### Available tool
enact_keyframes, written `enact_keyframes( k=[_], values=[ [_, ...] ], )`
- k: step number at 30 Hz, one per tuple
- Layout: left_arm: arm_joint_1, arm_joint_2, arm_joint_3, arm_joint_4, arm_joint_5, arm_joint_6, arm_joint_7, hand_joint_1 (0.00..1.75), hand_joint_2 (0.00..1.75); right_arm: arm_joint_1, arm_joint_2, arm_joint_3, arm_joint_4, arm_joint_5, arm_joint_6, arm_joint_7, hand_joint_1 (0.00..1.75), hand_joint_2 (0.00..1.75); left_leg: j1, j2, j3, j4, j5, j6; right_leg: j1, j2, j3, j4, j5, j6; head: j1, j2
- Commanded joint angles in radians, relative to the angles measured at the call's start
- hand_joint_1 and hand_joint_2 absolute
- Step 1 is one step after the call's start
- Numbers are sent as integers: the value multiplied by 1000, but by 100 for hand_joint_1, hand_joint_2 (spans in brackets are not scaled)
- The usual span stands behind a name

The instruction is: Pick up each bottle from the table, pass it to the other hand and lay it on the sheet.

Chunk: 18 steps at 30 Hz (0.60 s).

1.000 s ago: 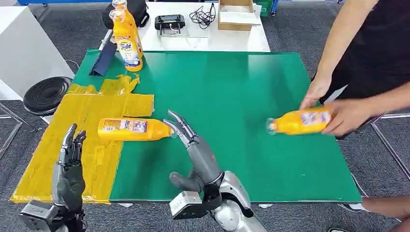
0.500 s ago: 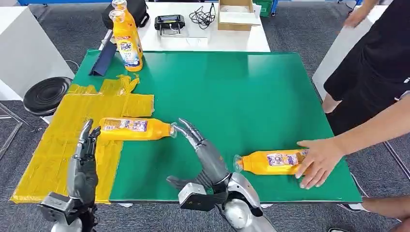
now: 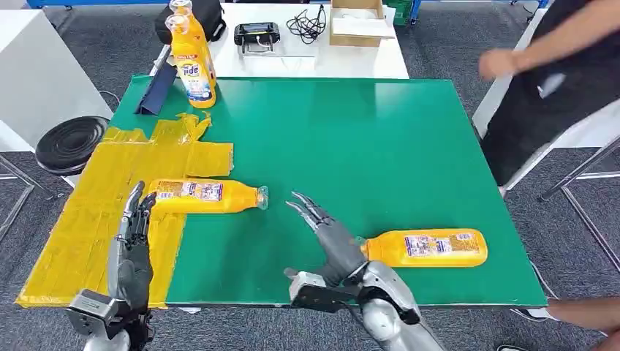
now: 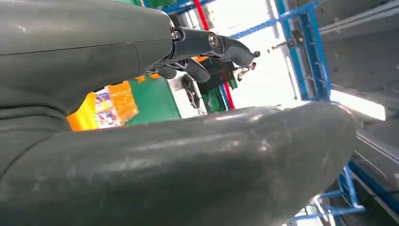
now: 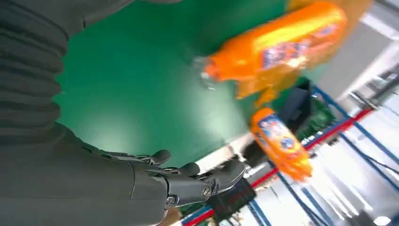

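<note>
While both hands hang released, one bottle (image 3: 426,247) lies near the table's front edge (image 3: 453,301).

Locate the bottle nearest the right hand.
In the head view the bottle lies on its side on the green table, near the front edge, its cap end beside the open right hand.
</note>
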Motion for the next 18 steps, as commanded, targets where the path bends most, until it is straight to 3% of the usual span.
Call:
enact_keyframes(
  k=[1,5,14,18],
  values=[
    [39,-22,30,0,21,23,1,0,0,141,-251,-45,-211,-9,56,0,0,175,-3,-7,3,-3,0,3,-3,-7,4,-2,-3,3,0,0],
    [46,-27,54,-2,45,28,1,0,0,255,-369,-96,-333,-2,70,12,0,175,-4,-8,3,-3,-1,4,-4,-8,6,-2,-5,6,0,0],
    [61,-38,67,-20,55,21,1,0,0,410,-475,-230,-476,60,34,67,0,175,-5,-8,1,-2,-2,4,-5,-8,3,-1,-5,5,0,0],
    [75,-44,80,-38,59,11,1,0,0,438,-512,-319,-476,112,25,157,0,175,-5,-7,2,-2,-2,5,-6,-7,4,-1,-4,5,0,0]
  ],
)
